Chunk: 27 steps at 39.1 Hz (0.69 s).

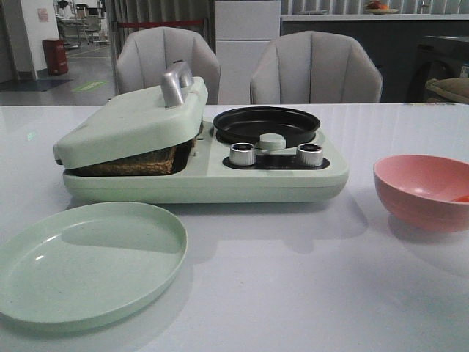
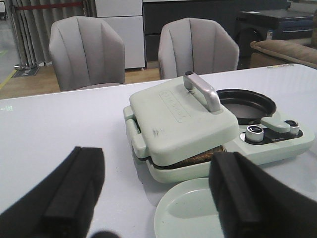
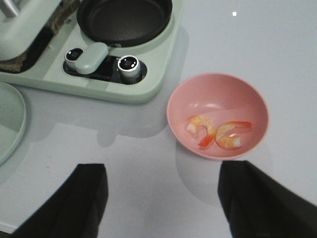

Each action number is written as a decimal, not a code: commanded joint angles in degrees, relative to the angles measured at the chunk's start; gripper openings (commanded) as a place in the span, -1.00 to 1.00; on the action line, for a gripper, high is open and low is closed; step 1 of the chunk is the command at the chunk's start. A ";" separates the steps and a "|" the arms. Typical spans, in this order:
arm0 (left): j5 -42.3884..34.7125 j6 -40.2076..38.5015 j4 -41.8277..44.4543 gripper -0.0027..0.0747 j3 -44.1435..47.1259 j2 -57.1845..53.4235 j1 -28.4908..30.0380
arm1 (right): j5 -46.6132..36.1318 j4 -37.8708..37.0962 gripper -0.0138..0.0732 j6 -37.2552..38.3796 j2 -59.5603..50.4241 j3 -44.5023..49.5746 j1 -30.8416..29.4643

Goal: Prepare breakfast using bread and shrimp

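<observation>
Plainly, one white surface (image 1: 293,293) carries one pale green breakfast maker (image 1: 205,158), set toward its far edge. One hinged lid (image 1: 132,121) with one silver handle (image 1: 176,84) rests tilted on the bread (image 1: 135,163), whose brown crust shows in the gap; how many slices cannot be told. Beside the lid sits one round black pan (image 1: 265,125), with two silver knobs (image 1: 242,154) below it. One green plate (image 1: 88,264) lies by the near left corner. One pink bowl (image 1: 423,189) near the right edge holds two shrimp (image 3: 218,133), touching. Both the left pincer (image 2: 148,193) and right pincer (image 3: 163,198) are released, holding nothing.
</observation>
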 commanded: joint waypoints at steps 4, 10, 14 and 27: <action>-4.41 -0.53 -0.14 0.39 -1.53 0.62 -0.41 | -1.55 -0.40 0.63 0.22 9.08 -7.68 -3.22; -4.36 -0.53 -0.14 0.39 -1.53 0.62 -0.41 | -0.72 -0.22 0.63 -1.05 13.86 -11.27 -10.01; -4.36 -0.53 -0.24 0.39 -1.53 0.62 -0.41 | 1.28 1.81 0.56 -4.63 17.33 -14.20 -14.96; -4.27 -0.53 -0.24 0.39 -1.53 0.62 -0.41 | 6.26 18.14 0.46 -19.47 29.11 -20.43 -30.64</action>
